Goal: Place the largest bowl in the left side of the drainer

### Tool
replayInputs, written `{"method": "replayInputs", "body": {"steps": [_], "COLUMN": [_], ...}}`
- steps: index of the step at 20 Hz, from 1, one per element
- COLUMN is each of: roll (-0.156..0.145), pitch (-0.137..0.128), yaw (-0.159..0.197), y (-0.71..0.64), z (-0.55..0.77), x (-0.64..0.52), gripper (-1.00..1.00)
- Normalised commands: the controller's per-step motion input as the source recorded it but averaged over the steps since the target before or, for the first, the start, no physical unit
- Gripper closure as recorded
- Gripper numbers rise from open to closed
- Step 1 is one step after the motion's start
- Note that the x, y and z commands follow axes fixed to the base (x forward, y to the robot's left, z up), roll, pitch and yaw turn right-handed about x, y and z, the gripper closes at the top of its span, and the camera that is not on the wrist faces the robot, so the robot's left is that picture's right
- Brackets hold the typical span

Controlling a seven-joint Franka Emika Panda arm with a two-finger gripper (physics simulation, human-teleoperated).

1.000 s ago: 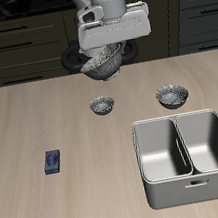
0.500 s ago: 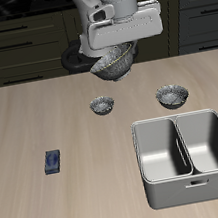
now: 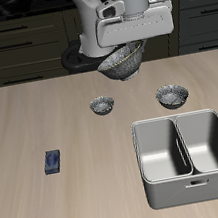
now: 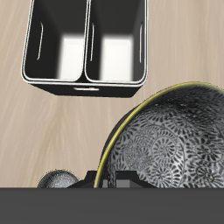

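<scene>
My gripper (image 3: 122, 53) is shut on the largest bowl (image 3: 122, 60), a wide silvery-grey speckled bowl held tilted, high above the back of the table. The bowl fills much of the wrist view (image 4: 171, 140). The drainer (image 3: 187, 156), a grey metal tub with two deep compartments, stands near the table's front edge, well below and in front of the bowl. It also shows in the wrist view (image 4: 86, 45), both compartments empty. The fingertips are hidden behind the bowl.
The smallest bowl (image 3: 102, 105) and the mid-sized bowl (image 3: 172, 95) sit on the table between the gripper and the drainer. One small bowl (image 4: 57, 180) shows partly in the wrist view. A small blue object (image 3: 53, 161) lies apart on the table.
The gripper has carried the largest bowl sideways, towards the drainer's side of the table, at about the same height. Nothing else has moved.
</scene>
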Motion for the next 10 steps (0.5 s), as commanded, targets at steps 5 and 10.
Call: {"method": "replayInputs", "body": {"steps": [5,10], "roll": [-0.015,-0.012], "pitch": [-0.006,-0.002], "yaw": [-0.007,-0.012], "y": [0.18,0.25], "z": [0.12,0.13], "x": [0.15,0.17], "gripper": [1.00,1.00]}}
